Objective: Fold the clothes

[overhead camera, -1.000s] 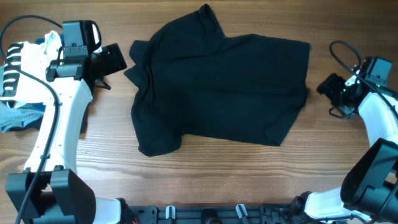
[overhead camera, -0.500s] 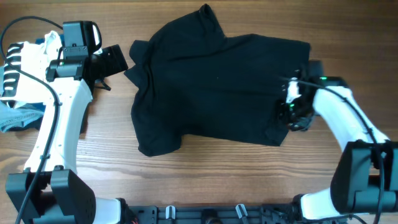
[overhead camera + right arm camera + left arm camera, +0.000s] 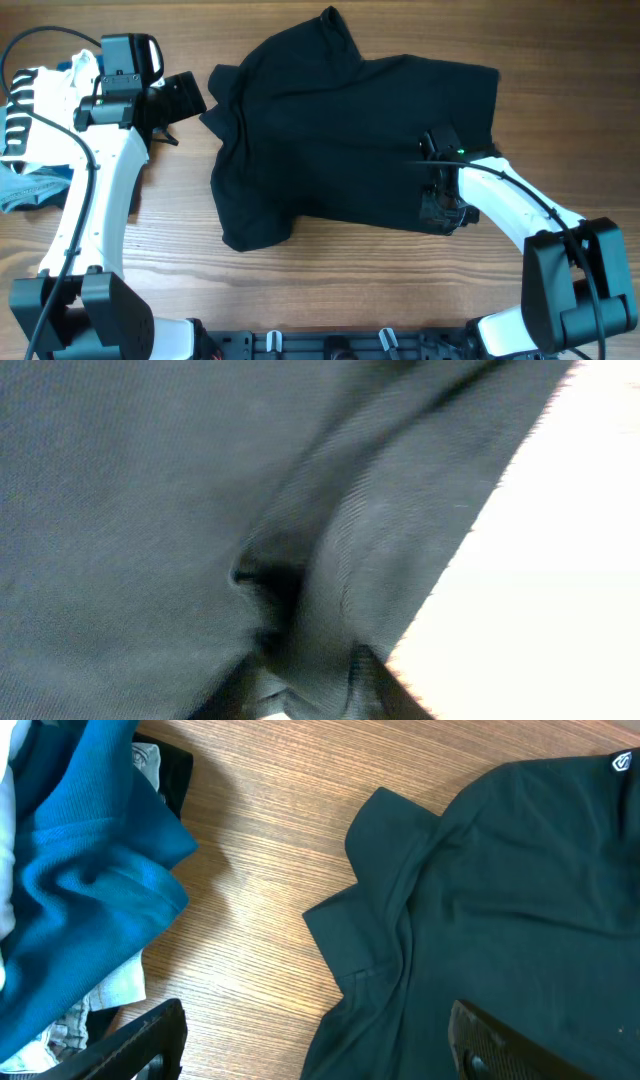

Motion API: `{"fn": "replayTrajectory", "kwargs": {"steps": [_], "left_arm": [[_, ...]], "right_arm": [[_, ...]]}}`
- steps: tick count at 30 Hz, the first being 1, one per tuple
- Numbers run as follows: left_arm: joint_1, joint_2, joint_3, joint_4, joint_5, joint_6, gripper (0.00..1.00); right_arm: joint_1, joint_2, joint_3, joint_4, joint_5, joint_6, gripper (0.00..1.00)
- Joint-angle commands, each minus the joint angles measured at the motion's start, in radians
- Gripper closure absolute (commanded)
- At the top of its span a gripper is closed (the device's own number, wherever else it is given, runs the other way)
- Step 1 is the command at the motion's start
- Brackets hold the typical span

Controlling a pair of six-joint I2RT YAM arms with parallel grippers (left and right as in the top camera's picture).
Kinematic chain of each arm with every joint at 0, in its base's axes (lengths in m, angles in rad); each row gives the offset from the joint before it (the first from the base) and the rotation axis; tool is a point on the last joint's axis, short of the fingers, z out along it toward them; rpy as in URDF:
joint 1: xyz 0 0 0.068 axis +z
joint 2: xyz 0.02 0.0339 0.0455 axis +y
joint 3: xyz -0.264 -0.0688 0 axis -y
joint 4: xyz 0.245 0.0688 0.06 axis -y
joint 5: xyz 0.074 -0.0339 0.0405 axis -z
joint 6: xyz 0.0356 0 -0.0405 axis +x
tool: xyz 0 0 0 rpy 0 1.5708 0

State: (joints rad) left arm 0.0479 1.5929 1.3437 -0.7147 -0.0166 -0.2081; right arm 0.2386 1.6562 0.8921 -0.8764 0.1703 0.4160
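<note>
A black shirt (image 3: 350,130) lies crumpled across the middle of the wooden table, collar toward the far side. My right gripper (image 3: 440,205) is down on its near right corner. In the right wrist view a ridge of the black shirt (image 3: 150,480) is bunched between the fingers of the right gripper (image 3: 300,680), which is still closing on it. My left gripper (image 3: 183,100) hovers open just off the shirt's left sleeve. In the left wrist view the left gripper (image 3: 320,1055) has wide-apart fingers, bare wood and the edge of the black shirt (image 3: 500,870) between them.
A pile of other clothes (image 3: 30,130) lies at the table's left edge, white and grey-blue. Part of it is a blue garment (image 3: 90,870) close to my left gripper. The wooden table (image 3: 330,280) shows bare in front of the shirt.
My right arm swung in from the table's right edge onto the shirt's near right corner, and its fingers are closing on the fabric. The left arm stayed where it was.
</note>
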Motion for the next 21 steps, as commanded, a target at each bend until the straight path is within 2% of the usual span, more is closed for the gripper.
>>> {"fn": "replayTrajectory", "kwargs": {"steps": [1,6,9,14,21], "left_arm": [[0.002,-0.018,-0.001,0.003,0.009,-0.002,0.16],[0.002,-0.018,-0.001,0.002,0.009,-0.002,0.16],[0.002,-0.018,-0.001,-0.004,0.009,-0.002,0.16],[0.002,-0.018,-0.001,-0.024,0.009,-0.002,0.16],[0.002,-0.018,-0.001,-0.035,0.009,-0.002,0.15]], "right_arm": [[-0.032,-0.012,0.003,-0.001,0.079,0.068,0.96],[-0.111,-0.043,0.021,-0.034,0.066,0.108,0.96],[-0.219,-0.092,0.021,-0.033,0.019,0.109,0.96],[-0.497,-0.118,0.020,-0.030,-0.140,0.107,0.96],[-0.830,-0.117,0.016,-0.031,-0.146,0.080,0.95]]}}
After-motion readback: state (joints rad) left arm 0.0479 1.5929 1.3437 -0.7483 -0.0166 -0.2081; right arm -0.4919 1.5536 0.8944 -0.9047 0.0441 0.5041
